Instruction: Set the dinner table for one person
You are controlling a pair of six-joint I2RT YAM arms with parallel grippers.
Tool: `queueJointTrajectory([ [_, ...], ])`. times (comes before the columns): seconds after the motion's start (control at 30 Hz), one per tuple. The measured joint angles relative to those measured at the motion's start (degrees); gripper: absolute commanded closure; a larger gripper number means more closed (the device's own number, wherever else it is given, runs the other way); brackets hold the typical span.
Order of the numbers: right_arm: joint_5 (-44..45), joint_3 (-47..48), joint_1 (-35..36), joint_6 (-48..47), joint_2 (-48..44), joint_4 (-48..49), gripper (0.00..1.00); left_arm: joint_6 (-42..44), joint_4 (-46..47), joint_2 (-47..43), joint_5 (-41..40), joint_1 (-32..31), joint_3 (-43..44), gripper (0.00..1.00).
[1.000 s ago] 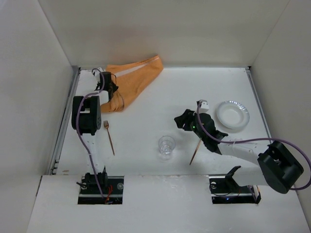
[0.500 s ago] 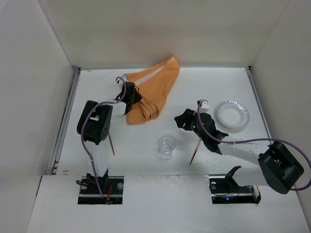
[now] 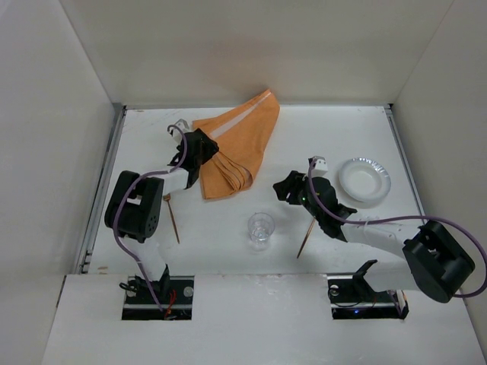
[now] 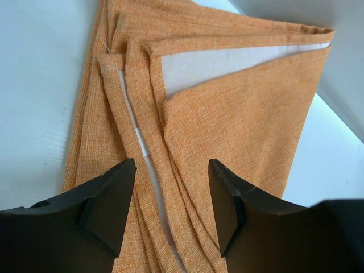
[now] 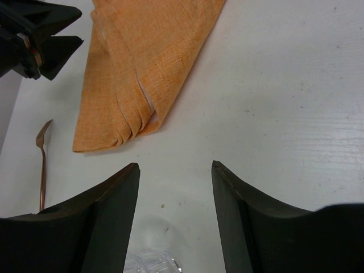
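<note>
The dinner table (image 3: 304,144), a flat matte white top, spreads under everything, with the orange placemat (image 3: 236,144) lying on its far half. The placemat has just been dragged in from the far left corner toward the middle. The left gripper (image 4: 170,170), which was clamped on its near end, has now let go, and its jaws hang apart just above the cloth with nothing between them.

In my judgement the mat is delivered but not laid. It remains a bunched wedge of coarse woven fabric, pleated in several folds with a pale lining showing, and needs spreading flat before anything goes on it.

The right gripper (image 5: 173,170) hovers to the right of the placemat, jaws apart and empty. A slim copper fork (image 3: 173,219) lies nearer than the placemat's narrow end. A clear ribbed plastic cup (image 3: 260,226) stands just near of the placemat, a thin copper utensil (image 3: 307,236) lies further right, and a round white plate (image 3: 364,179) sits well right of the placemat.
</note>
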Motion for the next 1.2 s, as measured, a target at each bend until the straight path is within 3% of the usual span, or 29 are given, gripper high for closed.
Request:
queueJointTrajectory([
  [0.3, 0.0, 0.0, 0.0, 0.0, 0.0, 0.0, 0.40, -2.1, -1.5, 6.8, 2.3, 0.2, 3.1, 0.47],
  [0.7, 0.0, 0.0, 0.0, -0.4, 0.0, 0.0, 0.39, 0.0, -7.5, 15.3, 1.6, 1.6, 16.0, 0.49],
  [1.03, 0.0, 0.0, 0.0, -0.4, 0.0, 0.0, 0.39, 2.3, -9.0, 17.5, 0.4, 1.6, 19.1, 0.67],
  [1.2, 0.0, 0.0, 0.0, -0.4, 0.0, 0.0, 0.39, 2.9, -8.8, 17.2, -0.5, 1.5, 18.8, 0.54],
])
